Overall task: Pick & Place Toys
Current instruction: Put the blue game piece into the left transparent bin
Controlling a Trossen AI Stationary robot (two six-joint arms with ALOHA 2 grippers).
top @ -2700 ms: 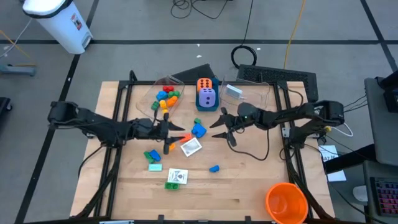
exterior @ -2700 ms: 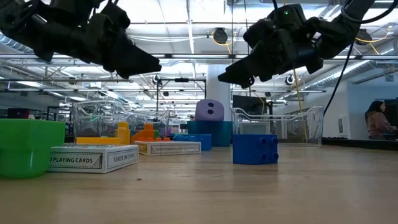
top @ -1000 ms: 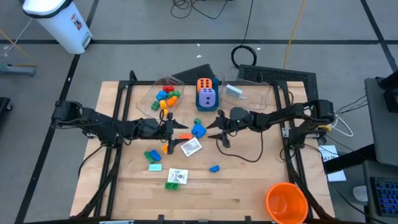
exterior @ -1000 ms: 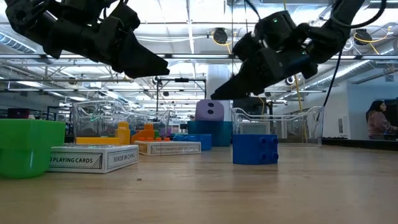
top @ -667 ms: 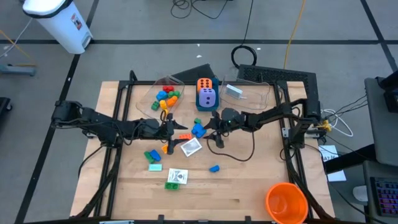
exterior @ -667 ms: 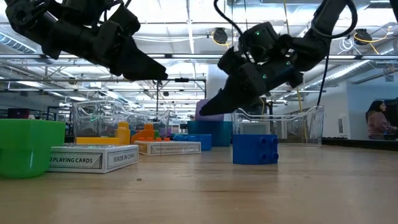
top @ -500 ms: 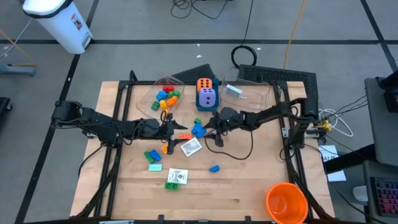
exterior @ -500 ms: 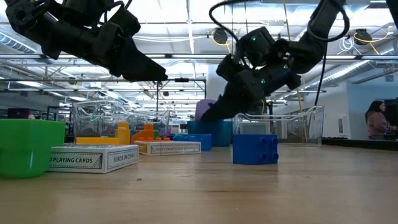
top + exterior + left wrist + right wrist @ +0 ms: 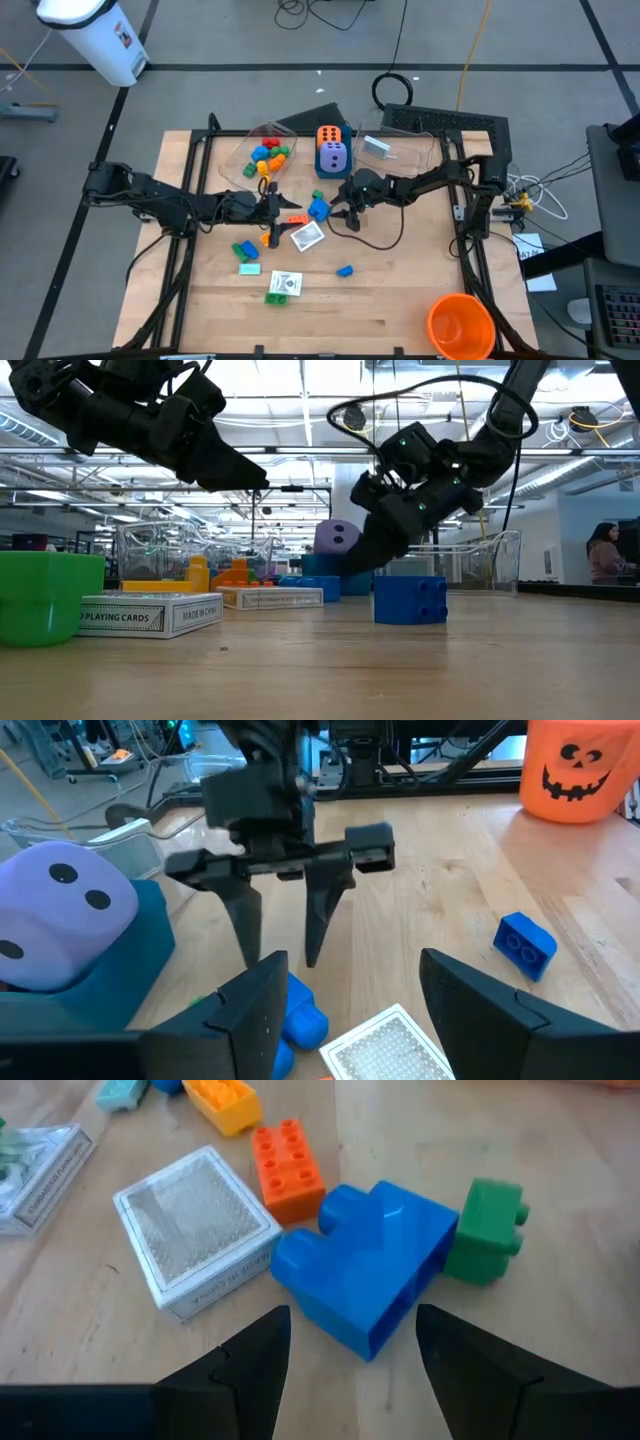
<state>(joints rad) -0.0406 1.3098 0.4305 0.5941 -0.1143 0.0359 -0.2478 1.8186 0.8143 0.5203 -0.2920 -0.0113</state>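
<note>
Fingers spread, the right gripper (image 9: 337,212) hovers just above the blue brick (image 9: 370,1275), which lies on the surface touching the white card box (image 9: 195,1230). Best descent: straddle the brick squarely, clear of the green brick (image 9: 486,1230) beside it. Left gripper (image 9: 285,210), also parted and empty, waits beyond the card box.

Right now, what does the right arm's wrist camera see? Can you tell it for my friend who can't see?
A big blue brick lies on the wooden table just ahead of the right gripper, whose fingers are spread open. A green brick, an orange brick and a white card box sit close around it.
</note>
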